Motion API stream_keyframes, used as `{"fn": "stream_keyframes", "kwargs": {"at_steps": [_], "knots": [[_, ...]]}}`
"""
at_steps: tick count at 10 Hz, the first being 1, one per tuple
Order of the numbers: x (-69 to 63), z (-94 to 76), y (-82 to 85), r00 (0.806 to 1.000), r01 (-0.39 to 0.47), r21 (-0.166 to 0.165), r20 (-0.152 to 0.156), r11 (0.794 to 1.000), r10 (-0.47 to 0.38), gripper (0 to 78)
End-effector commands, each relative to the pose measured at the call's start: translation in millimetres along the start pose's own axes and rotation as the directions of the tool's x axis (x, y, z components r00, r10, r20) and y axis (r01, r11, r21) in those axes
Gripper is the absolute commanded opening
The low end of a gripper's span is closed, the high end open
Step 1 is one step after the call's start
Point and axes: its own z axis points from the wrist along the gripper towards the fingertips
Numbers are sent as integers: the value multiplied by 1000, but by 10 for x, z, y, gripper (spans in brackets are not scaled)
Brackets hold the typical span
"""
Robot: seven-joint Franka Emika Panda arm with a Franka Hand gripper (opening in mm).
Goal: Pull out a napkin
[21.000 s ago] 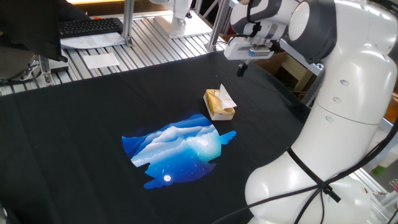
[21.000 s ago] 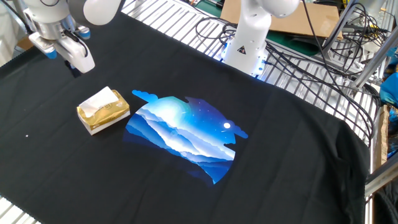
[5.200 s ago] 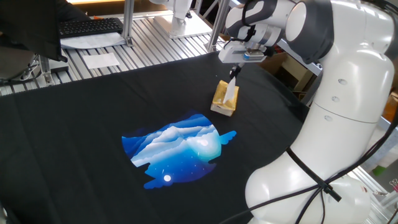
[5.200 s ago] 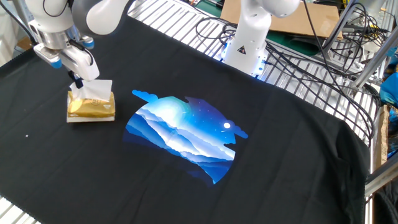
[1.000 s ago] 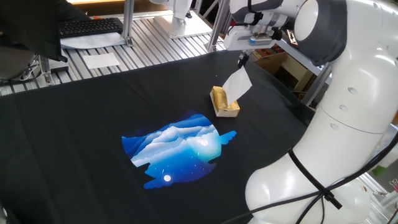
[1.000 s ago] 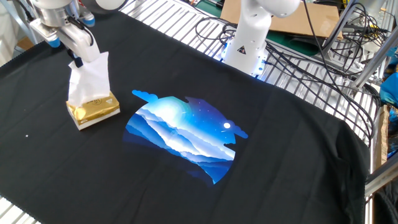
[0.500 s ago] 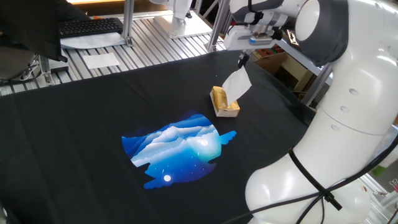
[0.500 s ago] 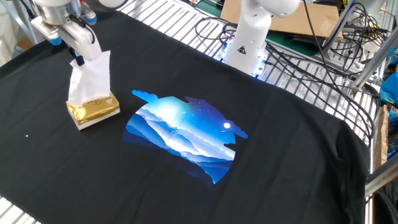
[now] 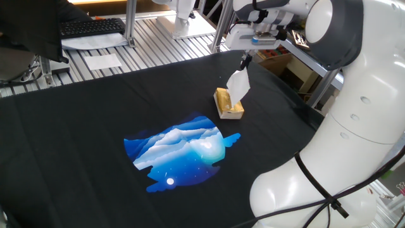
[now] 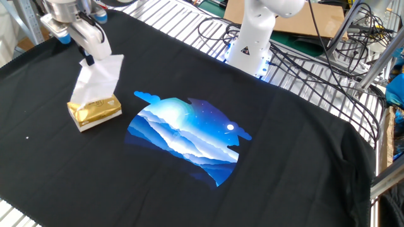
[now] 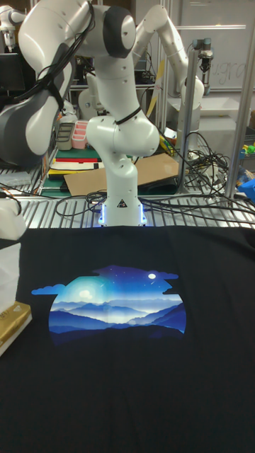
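A white napkin (image 9: 238, 85) (image 10: 96, 79) hangs stretched from my gripper (image 9: 245, 63) (image 10: 89, 61) down to the small yellow-tan box (image 9: 227, 104) (image 10: 95, 111) on the black cloth. The gripper is shut on the napkin's top corner, above and slightly right of the box in the other fixed view. The napkin's lower edge still meets the box top. In the tall fixed view the napkin (image 11: 8, 272) and the box (image 11: 12, 322) show only at the left edge; part of the gripper shows there too.
A blue mountain print (image 9: 180, 151) (image 10: 186, 135) lies on the black cloth beside the box. A keyboard (image 9: 92, 26) and a flat white sheet (image 9: 104, 61) sit on the slatted table behind. A second white robot base (image 10: 254, 38) and cables (image 10: 309, 47) stand at the cloth's far side.
The gripper has moved up and sideways with the napkin, to nearly straight above the box. The box has shifted and turned slightly.
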Motion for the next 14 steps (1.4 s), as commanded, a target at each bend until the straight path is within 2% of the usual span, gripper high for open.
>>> {"fn": "stream_keyframes", "kwargs": {"at_steps": [1, 3, 11, 12, 14], "knots": [[-15, 61, 77, 1000, -12, -12, 1, 1000, 12, 25], [-19, 73, 87, 1000, -14, -22, -4, 1000, 14, 25], [10, 120, 130, 1000, -15, 5, 3, 1000, 15, 25], [10, 120, 130, 1000, -9, 8, -3, 1000, 9, 25], [10, 120, 130, 1000, 29, 25, 8, 999, -30, 25]]}}
